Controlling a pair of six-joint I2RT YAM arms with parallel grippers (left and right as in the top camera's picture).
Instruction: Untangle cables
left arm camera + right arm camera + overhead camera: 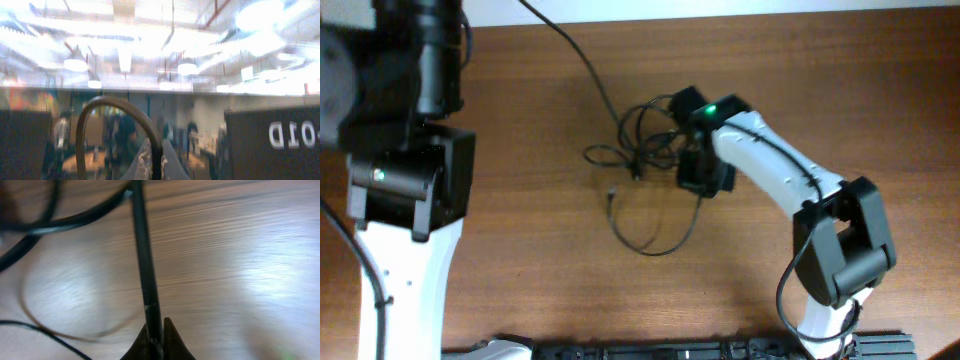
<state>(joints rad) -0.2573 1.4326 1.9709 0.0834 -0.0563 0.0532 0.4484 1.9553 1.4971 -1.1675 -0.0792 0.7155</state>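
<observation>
The cables [642,142] lie as a small black knotted bundle in the middle of the wooden table [840,90]. One strand loops toward the front [655,247] and one runs off to the back left [570,45]. My right gripper [703,172] is down at the bundle's right side. In the right wrist view it [156,341] is shut on one black cable [142,255], which runs straight away from the jaws just above the table. My left gripper [150,167] is raised at the far left [438,50], its fingers together, pointing at the room's ceiling.
A small plug end [611,190] lies left of the front loop. The left arm's base [405,180] stands at the left edge, and the right arm's base [840,250] at the front right. A dark curved wire [115,100] arcs across the left wrist view.
</observation>
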